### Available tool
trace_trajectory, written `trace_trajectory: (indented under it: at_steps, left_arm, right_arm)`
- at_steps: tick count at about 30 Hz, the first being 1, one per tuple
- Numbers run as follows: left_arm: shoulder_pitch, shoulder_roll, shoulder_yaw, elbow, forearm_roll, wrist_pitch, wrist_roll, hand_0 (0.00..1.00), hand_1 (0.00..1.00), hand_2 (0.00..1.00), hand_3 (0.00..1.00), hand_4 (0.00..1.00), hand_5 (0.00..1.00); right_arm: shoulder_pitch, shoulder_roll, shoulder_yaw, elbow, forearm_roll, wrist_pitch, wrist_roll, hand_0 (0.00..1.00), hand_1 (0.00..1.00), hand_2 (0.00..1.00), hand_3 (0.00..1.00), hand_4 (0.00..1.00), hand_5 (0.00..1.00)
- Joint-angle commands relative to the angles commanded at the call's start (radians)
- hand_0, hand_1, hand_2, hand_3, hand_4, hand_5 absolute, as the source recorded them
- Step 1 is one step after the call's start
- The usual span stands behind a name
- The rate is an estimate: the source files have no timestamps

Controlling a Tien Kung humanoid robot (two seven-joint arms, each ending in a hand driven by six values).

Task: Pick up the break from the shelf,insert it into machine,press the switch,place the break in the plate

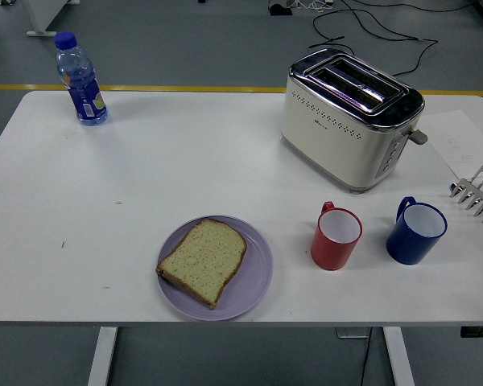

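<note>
Neither robot hand shows anywhere in the head view; no arm enters from either side, so nothing can be said of their fingers.

Slice of bread (202, 261) lies flat on a lavender plate (258, 273), crust edge toward the lower left, slightly overhanging the plate's left rim. Plate sits near the table's (145, 177) front edge, a little left of centre.

Red mug (336, 236) stands upright just right of the plate, handle pointing away toward the toaster. Blue mug (416, 231) stands beside it further right, the two apart, both white inside.

Cream toaster (350, 121) with chrome top stands behind the mugs, turned at an angle, two slots open on top; both appear empty, though glare on the chrome makes that hard to confirm. Lever knob juts from its right end.

Metal toast rack (476, 193) at the right edge of the table, cut off by the frame.

Water bottle (80, 78) with blue cap stands upright at the far left corner, well apart from everything else.
</note>
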Motion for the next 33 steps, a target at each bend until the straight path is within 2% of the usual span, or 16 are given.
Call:
trace_trajectory:
  at_steps: [33]
  left_arm:
    - [-0.009,0.0,-0.007,0.0,-0.002,0.002,-0.001,0.654,0.59,0.594,0.598,0.324,0.942]
  right_arm:
    - [-0.008,0.007,0.008,-0.02,0.031,-0.048,-0.001,0.749,0.698,0.704,0.642,0.464,0.294]
